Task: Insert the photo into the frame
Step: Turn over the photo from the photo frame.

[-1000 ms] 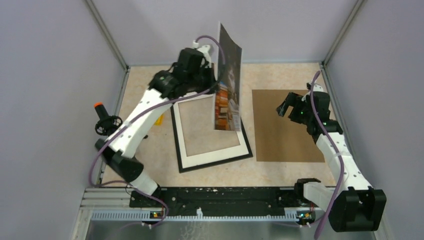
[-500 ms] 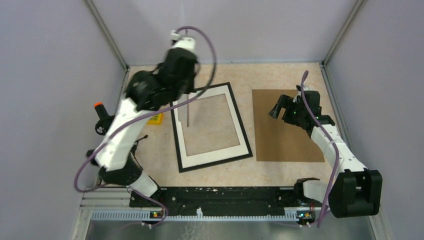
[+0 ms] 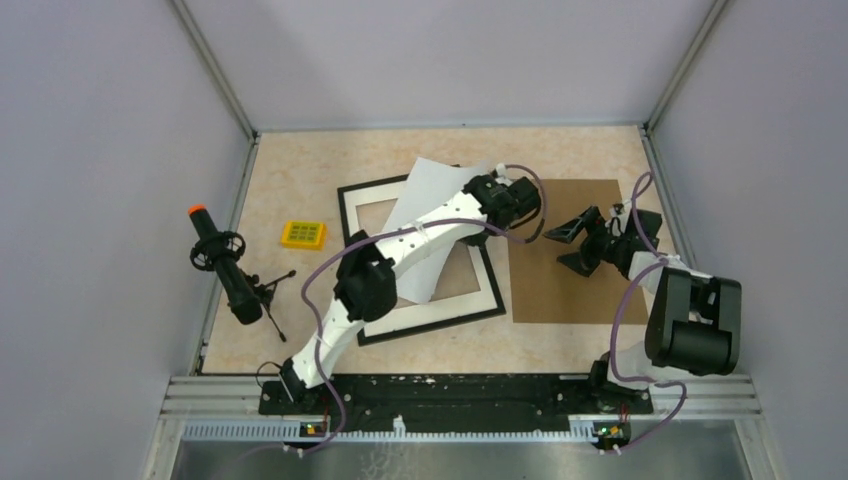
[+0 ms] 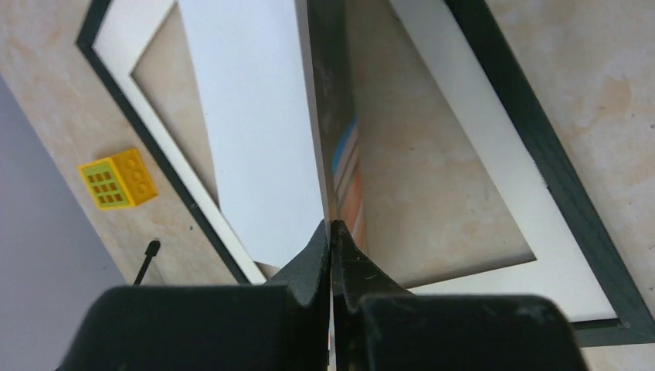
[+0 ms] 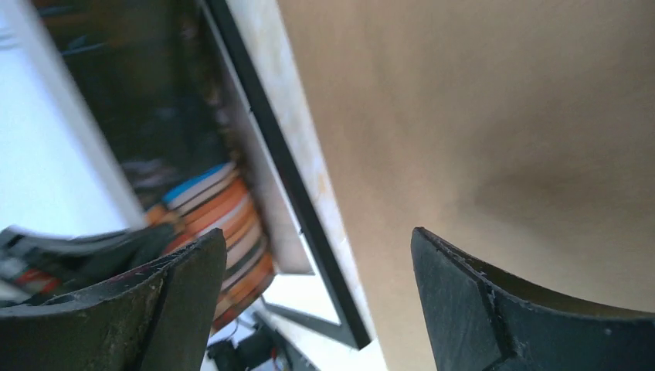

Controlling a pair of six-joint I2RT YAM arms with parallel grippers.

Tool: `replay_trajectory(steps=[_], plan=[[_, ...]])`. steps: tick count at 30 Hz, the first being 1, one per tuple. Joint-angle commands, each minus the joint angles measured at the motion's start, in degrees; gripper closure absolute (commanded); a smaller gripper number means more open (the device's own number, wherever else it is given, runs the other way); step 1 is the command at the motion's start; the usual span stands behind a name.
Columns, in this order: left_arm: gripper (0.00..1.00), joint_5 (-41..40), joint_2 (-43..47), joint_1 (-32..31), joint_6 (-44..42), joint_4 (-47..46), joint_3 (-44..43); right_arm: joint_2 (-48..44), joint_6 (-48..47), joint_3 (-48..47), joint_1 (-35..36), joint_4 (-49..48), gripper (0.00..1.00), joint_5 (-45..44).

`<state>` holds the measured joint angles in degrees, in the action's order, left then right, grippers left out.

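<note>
Photo (image 3: 428,190), white back up, lies slanted over the frame (image 3: 430,326), one edge pinched in the closed left claw (image 4: 330,226), and the open right claw (image 3: 556,248) waits just to its right.

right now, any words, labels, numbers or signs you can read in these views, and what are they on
No text can be read in any view.
photo: printed side shows only blurred coloured stripes, back plain white.
yellow block: a grid of small squares, no characters.
cardboard sheet: plain brown.
</note>
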<state>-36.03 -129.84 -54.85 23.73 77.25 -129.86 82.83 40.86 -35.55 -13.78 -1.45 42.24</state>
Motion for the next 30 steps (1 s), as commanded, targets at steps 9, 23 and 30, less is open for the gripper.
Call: replay_trajectory(steps=[9, 23, 30], plan=[[0.6, 16.9, -2.1, -2.4, -2.4, -12.4, 3.3, -1.0, 9.0, 5.7, 2.3, -16.9, 0.1, 4.5], [0.06, 18.7, 32.7, -0.9, -6.1, -22.7, 22.5, 7.3, 17.3, 7.3, 18.7, -32.2, 0.13, -9.0], [0.03, 13.6, 46.6, 0.5, -6.4, -31.3, 34.6, 14.2, 19.0, 9.1, 23.5, -42.1, 0.3, -14.6]])
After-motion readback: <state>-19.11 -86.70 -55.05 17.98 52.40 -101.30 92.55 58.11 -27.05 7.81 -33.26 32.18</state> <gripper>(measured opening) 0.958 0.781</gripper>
